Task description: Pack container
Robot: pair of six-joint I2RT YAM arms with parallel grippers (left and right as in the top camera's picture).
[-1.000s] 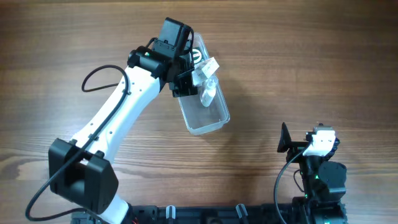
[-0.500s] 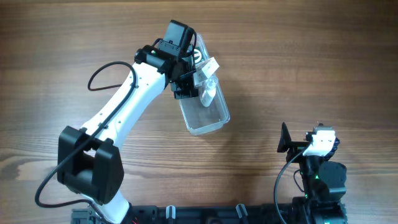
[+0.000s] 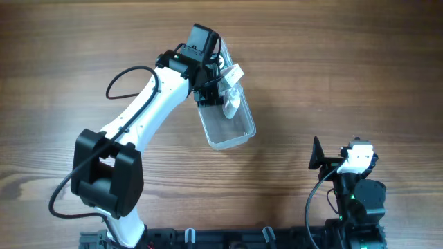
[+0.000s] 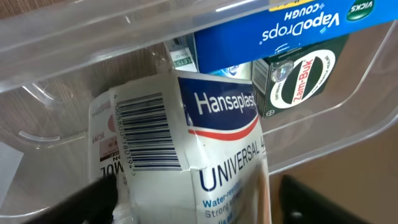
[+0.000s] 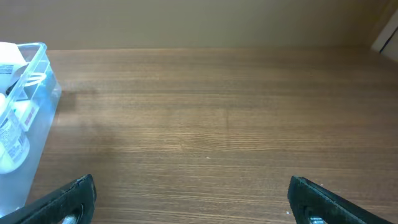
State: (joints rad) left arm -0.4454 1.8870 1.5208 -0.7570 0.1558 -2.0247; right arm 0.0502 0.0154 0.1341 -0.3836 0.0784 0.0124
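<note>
The clear plastic container [image 3: 232, 131] lies slanted on the wooden table, its wall [image 4: 93, 37] filling the left wrist view. Inside it are a blue Vicks VapoDrops box [image 4: 286, 28], a green Zam-Buk box [image 4: 298, 78] and a white Hansaplast box [image 4: 211, 143]. My left gripper [image 3: 220, 90] reaches into the container's upper half. In the left wrist view the left gripper [image 4: 208, 205] straddles the Hansaplast box, open, with a sliver of gap at the right finger. My right gripper [image 5: 193, 199] stands open and empty near the table's front right.
A small clear bottle [image 3: 232, 104] lies in the container's middle. A white item sits beside the Hansaplast box. The right arm's base [image 3: 356, 194] is at the front right, and the container's corner [image 5: 37, 81] shows at the right wrist view's left edge.
The left arm's elbow has swung right and the wrist has crept up along the container. The right arm has not moved.
</note>
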